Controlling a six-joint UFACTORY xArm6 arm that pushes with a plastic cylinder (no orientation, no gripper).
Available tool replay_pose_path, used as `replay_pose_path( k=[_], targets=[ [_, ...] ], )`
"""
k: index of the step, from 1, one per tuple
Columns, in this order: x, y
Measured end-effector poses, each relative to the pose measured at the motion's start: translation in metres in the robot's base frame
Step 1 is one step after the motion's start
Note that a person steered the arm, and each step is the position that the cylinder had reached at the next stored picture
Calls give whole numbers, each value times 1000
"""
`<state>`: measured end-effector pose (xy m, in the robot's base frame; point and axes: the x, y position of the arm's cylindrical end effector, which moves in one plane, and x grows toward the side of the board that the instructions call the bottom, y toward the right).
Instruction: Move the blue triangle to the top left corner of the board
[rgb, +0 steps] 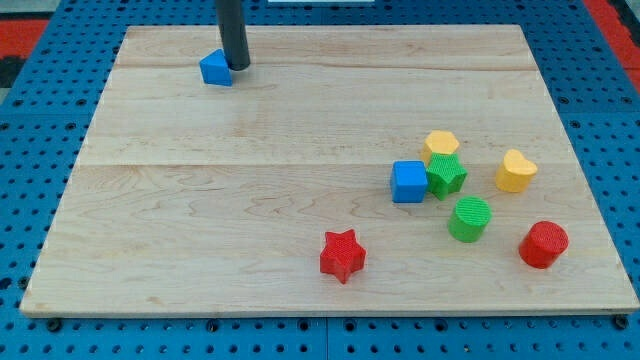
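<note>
blue triangle (215, 68) (small wedge) | my tip (238, 66) touching its right

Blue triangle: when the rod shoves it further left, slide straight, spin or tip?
The blue triangle is low with a flat base, so tipping looks unlikely. My tip sits at its right side, so the slanted face may make it spin. The wooden board looks smooth, so it probably slides easily.
</note>
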<state>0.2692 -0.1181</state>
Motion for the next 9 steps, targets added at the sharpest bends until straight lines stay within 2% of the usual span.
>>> replay_pose_path(
  k=[2,4,6,7,9],
  targets=[
    [13,-4],
    [-24,-63],
    [35,-2],
    [38,-45],
    [-21,-69]
  ],
)
